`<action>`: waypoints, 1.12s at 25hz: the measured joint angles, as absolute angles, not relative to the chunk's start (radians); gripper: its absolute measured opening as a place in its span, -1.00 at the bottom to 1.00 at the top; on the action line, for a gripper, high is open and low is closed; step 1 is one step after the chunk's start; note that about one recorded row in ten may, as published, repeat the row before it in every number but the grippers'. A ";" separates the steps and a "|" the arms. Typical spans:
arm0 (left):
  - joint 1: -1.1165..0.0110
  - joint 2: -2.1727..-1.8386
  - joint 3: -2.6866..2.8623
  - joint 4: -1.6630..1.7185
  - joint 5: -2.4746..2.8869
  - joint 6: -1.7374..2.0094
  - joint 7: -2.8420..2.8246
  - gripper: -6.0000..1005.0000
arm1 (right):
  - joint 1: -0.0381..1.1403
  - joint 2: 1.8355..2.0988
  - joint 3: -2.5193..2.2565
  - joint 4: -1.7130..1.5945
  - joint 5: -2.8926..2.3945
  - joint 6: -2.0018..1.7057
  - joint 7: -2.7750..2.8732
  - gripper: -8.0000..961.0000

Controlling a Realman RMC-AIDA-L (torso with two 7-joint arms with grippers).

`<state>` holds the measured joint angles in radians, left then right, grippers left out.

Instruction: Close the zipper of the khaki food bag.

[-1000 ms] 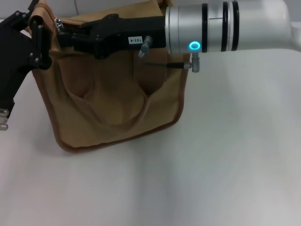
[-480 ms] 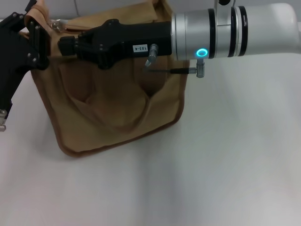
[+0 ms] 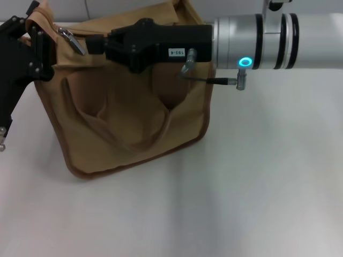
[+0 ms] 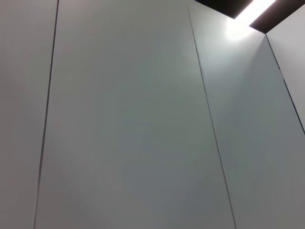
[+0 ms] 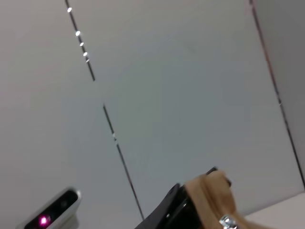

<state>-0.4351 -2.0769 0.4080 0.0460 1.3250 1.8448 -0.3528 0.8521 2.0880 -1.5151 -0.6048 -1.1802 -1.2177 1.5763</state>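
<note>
Since a second ago the right gripper [image 3: 94, 44] has drawn back along the top of the khaki food bag [image 3: 128, 107], away from the bag's left corner, and the silver pull of the zipper [image 3: 71, 40] now shows bare beside that corner. Whether its fingers are together or apart, I cannot tell. Its black body carries a small white label; the print is too small to read. At the bag's left end sits the left gripper [image 3: 33, 40], clamped on the bag's cloth.

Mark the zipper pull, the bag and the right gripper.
zipper pull [image 3: 71, 41], head view, on the silver tab.
bag [image 3: 128, 123], head view, on the front panel.
right gripper [image 3: 92, 44], head view, at its tip.
</note>
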 joint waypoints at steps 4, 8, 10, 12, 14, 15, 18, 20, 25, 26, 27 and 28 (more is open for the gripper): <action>-0.434 -2.077 0.410 0.046 1.325 1.846 -0.353 -0.90 | 0.851 2.089 -1.513 -0.602 -1.175 -1.216 1.576 -0.96; -0.439 -2.078 0.414 0.043 1.330 1.852 -0.353 -0.90 | 0.871 2.092 -1.520 -0.596 -1.175 -1.197 1.556 -0.85; -0.440 -2.078 0.415 0.041 1.331 1.853 -0.353 -0.90 | 0.874 2.093 -1.524 -0.596 -1.175 -1.190 1.553 -0.66; -0.442 -2.079 0.415 0.040 1.331 1.855 -0.353 -0.90 | 0.891 2.093 -1.565 -0.595 -1.163 -1.144 1.548 -0.55; -0.442 -2.078 0.416 0.040 1.332 1.857 -0.353 -0.89 | 0.894 2.092 -1.577 -0.595 -1.155 -1.132 1.548 -0.51; -0.442 -2.078 0.416 0.040 1.332 1.857 -0.353 -0.89 | 0.894 2.092 -1.577 -0.595 -1.155 -1.132 1.548 -0.49; -0.443 -2.078 0.416 0.040 1.333 1.860 -0.353 -0.89 | 0.905 2.092 -1.623 -0.597 -1.123 -1.096 1.547 -0.43; -0.446 -2.077 0.416 0.040 1.334 1.862 -0.353 -0.89 | 0.911 2.092 -1.639 -0.599 -1.111 -1.088 1.549 -0.40; -0.446 -2.077 0.416 0.040 1.334 1.867 -0.353 -0.89 | 0.912 2.092 -1.644 -0.602 -1.109 -1.085 1.553 -0.40; -0.445 -2.077 0.416 0.040 1.334 1.869 -0.353 -0.89 | 0.911 2.092 -1.644 -0.602 -1.109 -1.084 1.553 -0.40; -0.444 -2.077 0.415 0.040 1.334 1.870 -0.353 -0.89 | 0.908 2.092 -1.644 -0.603 -1.109 -1.084 1.554 -0.40; -0.443 -2.077 0.414 0.040 1.333 1.870 -0.353 -0.89 | 0.906 2.092 -1.644 -0.603 -1.110 -1.084 1.553 -0.47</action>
